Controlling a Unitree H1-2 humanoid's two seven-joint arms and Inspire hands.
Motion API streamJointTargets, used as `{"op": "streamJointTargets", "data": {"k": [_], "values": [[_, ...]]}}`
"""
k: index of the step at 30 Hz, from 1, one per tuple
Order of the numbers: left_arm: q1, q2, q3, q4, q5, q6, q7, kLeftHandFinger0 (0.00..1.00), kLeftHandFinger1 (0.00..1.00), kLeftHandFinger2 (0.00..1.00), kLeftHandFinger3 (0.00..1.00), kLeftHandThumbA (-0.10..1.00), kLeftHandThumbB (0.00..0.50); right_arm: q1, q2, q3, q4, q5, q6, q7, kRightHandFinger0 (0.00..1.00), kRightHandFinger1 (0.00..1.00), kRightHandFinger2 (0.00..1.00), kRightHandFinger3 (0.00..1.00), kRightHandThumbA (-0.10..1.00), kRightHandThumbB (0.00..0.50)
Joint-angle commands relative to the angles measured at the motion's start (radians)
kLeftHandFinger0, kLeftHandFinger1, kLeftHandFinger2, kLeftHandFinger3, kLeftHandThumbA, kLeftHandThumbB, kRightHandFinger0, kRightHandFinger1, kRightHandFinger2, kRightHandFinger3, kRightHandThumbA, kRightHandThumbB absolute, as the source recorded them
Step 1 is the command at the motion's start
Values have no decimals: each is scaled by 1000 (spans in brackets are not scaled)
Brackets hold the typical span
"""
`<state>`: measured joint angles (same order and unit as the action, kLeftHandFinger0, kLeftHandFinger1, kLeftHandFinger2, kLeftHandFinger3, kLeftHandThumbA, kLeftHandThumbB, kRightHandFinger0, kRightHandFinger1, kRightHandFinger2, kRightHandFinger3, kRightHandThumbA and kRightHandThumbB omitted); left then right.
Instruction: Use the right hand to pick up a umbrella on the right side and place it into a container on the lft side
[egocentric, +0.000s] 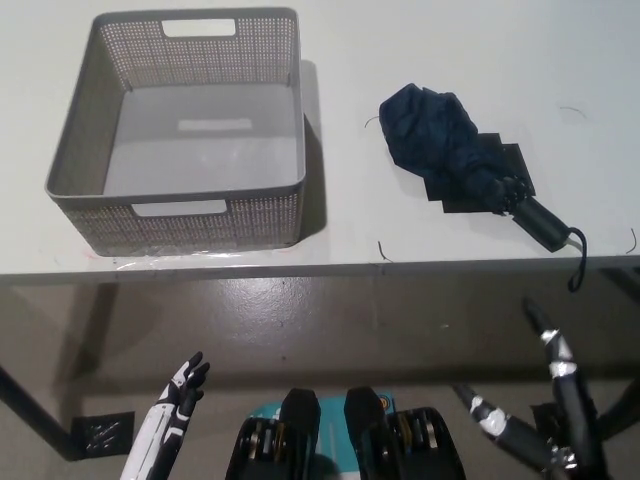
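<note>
So the folded navy umbrella (460, 160) is lying on the right side of the white tabletop (560, 60), pretty much diagonal, with the bunched fabric end pointing up and left and the black handle (545, 225) pointing down toward the front edge on the right. Its thin wrist strap (580, 262) loops off the handle and dangles just over the edge of the tabletop. Over on the left sits the grey perforated basket (100, 215), a rectangular one with cut-out handles on the near and far walls, and the inside looks bare down to the bottom. The basket and the umbrella are well apart, with a stretch of plain tabletop between them. Neither robot hand is touching anything. The black right robot hand (545, 410) is low at the bottom right, below the table edge and roughly underneath the umbrella handle, fingers spread wide and released, holding nothing. The white left robot hand (180, 390) rests down at the lower left, also below the tabletop, with its dark fingertips pointing up, slightly apart, and nothing in its grasp. The floor under the table is a dull brownish grey.
</note>
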<state>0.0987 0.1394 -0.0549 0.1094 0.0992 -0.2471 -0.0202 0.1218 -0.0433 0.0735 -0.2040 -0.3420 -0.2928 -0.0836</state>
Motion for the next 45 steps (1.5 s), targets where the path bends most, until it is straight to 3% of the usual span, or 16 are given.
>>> {"op": "streamJointTargets", "data": {"k": [1,7,19,24,37,41,44,45], "values": [[11,8,-2,-4,0,-60,-10,1000,1000,1000,1000,1000,246,-184,-53,-71,-320,-238,211,92,1000,1000,1000,1000,964,437],[26,10,-2,-5,4,-63,-7,1000,1000,1000,1000,1000,253,-487,-163,-82,-334,-340,515,316,1000,1000,1000,1000,1000,464],[8,19,-6,3,8,-64,-16,1000,1000,1000,1000,1000,268,-984,-300,49,245,-381,709,416,1000,1000,1000,1000,984,449],[7,19,-7,4,9,-65,-17,1000,1000,1000,1000,1000,268,-1107,-308,108,484,-372,719,417,1000,1000,1000,1000,1000,493],[11,7,-10,23,-4,-95,-20,1000,1000,1000,1000,1000,287,-1350,-237,233,1087,-314,689,367,1000,1000,1000,1000,1000,480],[23,9,-10,19,-5,-97,-25,1000,1000,1000,1000,1000,302,-1359,-203,248,1214,-291,676,347,1000,1000,1000,1000,1000,442],[26,12,-11,12,-8,-97,-31,1000,1000,1000,1000,1000,301,-1352,-185,242,1294,-273,653,317,1000,1000,1000,1000,1000,444],[25,14,-11,10,-7,-96,-32,1000,1000,1000,1000,1000,300,-1347,-178,245,1323,-271,642,308,1000,1000,1000,1000,1000,465]]}}
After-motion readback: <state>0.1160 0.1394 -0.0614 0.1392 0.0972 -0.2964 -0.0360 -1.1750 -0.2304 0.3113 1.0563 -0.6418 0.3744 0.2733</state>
